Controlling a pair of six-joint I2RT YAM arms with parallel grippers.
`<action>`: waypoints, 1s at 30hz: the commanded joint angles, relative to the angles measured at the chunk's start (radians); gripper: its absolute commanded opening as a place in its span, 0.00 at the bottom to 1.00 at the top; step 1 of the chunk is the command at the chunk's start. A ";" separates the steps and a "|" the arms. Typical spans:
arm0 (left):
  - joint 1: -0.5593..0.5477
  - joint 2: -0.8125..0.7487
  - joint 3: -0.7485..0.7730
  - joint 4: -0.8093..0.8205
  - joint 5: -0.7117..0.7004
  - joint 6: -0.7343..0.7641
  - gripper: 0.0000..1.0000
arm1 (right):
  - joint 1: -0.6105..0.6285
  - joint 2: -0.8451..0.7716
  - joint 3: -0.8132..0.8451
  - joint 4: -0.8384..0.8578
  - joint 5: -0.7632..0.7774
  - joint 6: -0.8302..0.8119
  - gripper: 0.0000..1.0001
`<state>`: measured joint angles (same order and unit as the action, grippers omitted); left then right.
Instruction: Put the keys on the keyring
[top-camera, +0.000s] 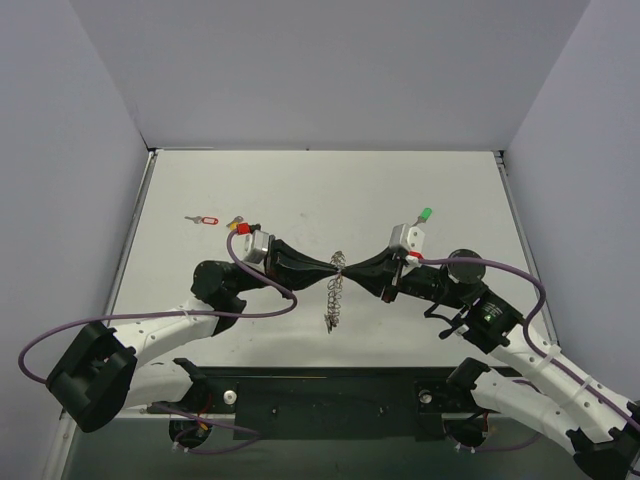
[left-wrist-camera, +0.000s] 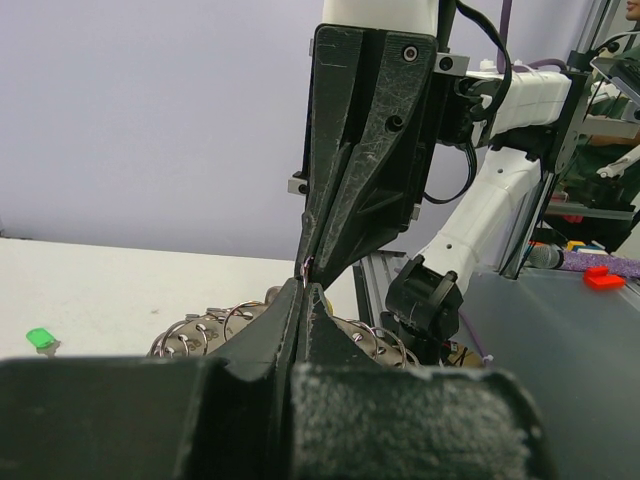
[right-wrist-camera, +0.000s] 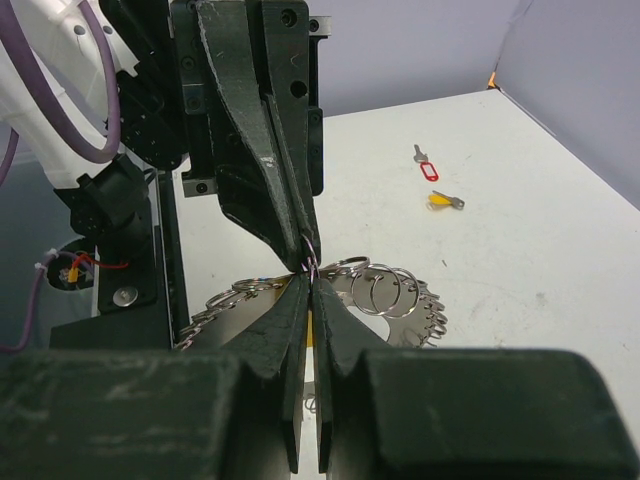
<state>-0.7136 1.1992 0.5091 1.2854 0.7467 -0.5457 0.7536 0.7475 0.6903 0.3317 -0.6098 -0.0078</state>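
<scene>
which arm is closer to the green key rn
Right. The right arm has its wrist just beside the green key; the left arm comes in from the other side of the keyring, farther from it.

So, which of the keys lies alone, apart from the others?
The green-headed key: it lies alone on the right, while the red-tagged key and the yellow-headed key lie close together on the left.

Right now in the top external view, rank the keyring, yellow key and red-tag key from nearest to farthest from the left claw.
1. keyring: at the left claw tips, table centre.
2. yellow key: back left, beside that arm's wrist.
3. red-tag key: just left of the yellow one.
</scene>
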 joint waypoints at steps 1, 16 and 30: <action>0.008 -0.018 0.017 0.344 0.029 -0.023 0.00 | 0.004 0.015 0.043 0.043 -0.016 -0.003 0.00; 0.020 -0.026 0.017 0.296 0.078 -0.019 0.00 | 0.004 0.027 0.058 0.026 -0.019 -0.009 0.00; 0.023 -0.036 0.023 0.256 0.114 -0.014 0.00 | 0.006 0.033 0.064 0.026 -0.019 -0.008 0.00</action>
<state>-0.6868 1.1954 0.5091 1.2865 0.8169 -0.5465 0.7544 0.7708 0.7078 0.3084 -0.6228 -0.0074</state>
